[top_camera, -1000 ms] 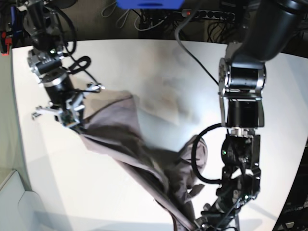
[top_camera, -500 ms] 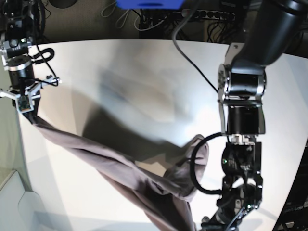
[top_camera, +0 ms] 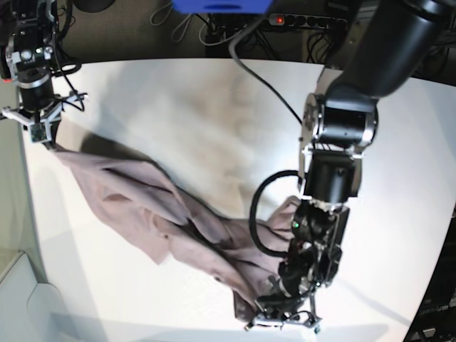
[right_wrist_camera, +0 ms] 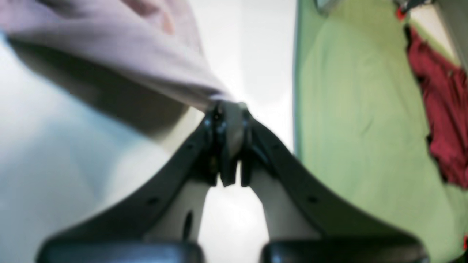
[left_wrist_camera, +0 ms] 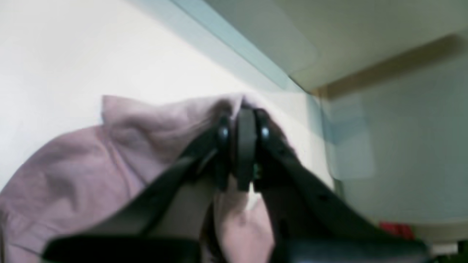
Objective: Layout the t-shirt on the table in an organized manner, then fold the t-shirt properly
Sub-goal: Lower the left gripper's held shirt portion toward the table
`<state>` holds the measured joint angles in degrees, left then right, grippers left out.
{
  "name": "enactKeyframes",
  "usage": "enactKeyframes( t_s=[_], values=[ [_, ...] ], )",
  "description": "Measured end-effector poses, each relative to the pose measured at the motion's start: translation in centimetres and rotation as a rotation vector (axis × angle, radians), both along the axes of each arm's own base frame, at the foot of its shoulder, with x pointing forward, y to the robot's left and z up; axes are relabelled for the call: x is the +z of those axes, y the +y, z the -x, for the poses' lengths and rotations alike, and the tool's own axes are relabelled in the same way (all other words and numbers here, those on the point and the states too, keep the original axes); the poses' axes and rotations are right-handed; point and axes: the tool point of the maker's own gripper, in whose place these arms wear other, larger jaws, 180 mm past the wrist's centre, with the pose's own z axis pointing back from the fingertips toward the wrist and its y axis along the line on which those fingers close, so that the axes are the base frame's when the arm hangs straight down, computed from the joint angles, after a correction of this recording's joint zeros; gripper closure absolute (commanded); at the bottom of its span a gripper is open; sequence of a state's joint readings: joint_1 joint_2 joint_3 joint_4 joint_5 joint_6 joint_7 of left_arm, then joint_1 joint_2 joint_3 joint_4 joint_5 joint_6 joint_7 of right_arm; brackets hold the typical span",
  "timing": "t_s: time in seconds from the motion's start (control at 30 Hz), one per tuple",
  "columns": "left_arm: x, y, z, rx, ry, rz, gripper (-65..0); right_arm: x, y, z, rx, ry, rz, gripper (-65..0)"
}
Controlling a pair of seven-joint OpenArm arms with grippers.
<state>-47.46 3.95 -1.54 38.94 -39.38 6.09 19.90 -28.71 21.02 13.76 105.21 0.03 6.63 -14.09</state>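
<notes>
Base view shows the t-shirt strung diagonally across the table, from the far left corner down to the near middle, twisted and bunched rather than flat. Its far-left end is pinched in the right gripper, whose jaws are together on a thin edge of cloth, seen clearly in the right wrist view. Its near end is held by the left gripper; in the left wrist view those jaws are clamped on a fold of the shirt.

Main risk, as I judge it: the right grip takes only a sliver of fabric, so more pull along the diagonal could drag the cloth out of the jaws and drop that end.

The right gripper sits just at the table's left edge, with green floor beyond it; a release here could let the shirt slide off the table.

The middle is rolled on itself, so laying it down now would trap creases and hide the sleeves.

A black cable loops beside the cloth near the left arm and could snag it.
</notes>
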Motion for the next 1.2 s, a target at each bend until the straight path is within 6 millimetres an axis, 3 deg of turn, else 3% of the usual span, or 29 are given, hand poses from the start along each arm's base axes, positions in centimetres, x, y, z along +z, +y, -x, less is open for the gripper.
enactKeyframes(
  t_s=[0.13, 0.33, 0.37, 0.5, 0.6, 0.8, 1.0, 1.2],
  values=[
    [0.9, 0.3, -1.7, 0.029, -0.032, -0.063, -23.0, -0.5, 0.1, 0.8, 0.001, 0.019, -0.003, 0.0],
    [0.3, -0.6, -1.9, 0.03, -0.036, -0.11, -62.0, -1.8, 0.1, 2.7, 0.001, 0.077, -0.004, 0.0],
    [0.3, -0.9, -1.8, 0.024, -0.038, -0.113, -65.0, -1.9, 0.1, 2.9, 0.001, 0.082, -0.004, 0.0],
    [2.4, -1.1, -2.3, 0.012, -0.076, -0.099, -65.0, -2.1, 0.2, 3.2, 0.002, 0.09, -0.005, 0.0],
    [2.3, -0.8, -1.5, -0.026, -0.072, -0.097, -65.0, -2.1, 0.2, 3.2, 0.001, 0.088, -0.006, 0.0],
    [-4.9, 0.0, 3.7, -0.087, 0.073, -0.112, -65.0, -2.0, 0.2, 3.1, 0.001, 0.084, -0.008, 0.0],
    [-5.2, 0.5, 5.8, -0.095, 0.034, -0.107, -65.0, -2.0, 0.2, 3.1, 0.0, 0.085, -0.006, 0.0],
    [-7.1, -0.4, 7.2, -0.114, 0.082, -0.09, -65.0, -1.8, 0.2, 2.8, 0.001, 0.076, -0.007, 0.0]
  ],
)
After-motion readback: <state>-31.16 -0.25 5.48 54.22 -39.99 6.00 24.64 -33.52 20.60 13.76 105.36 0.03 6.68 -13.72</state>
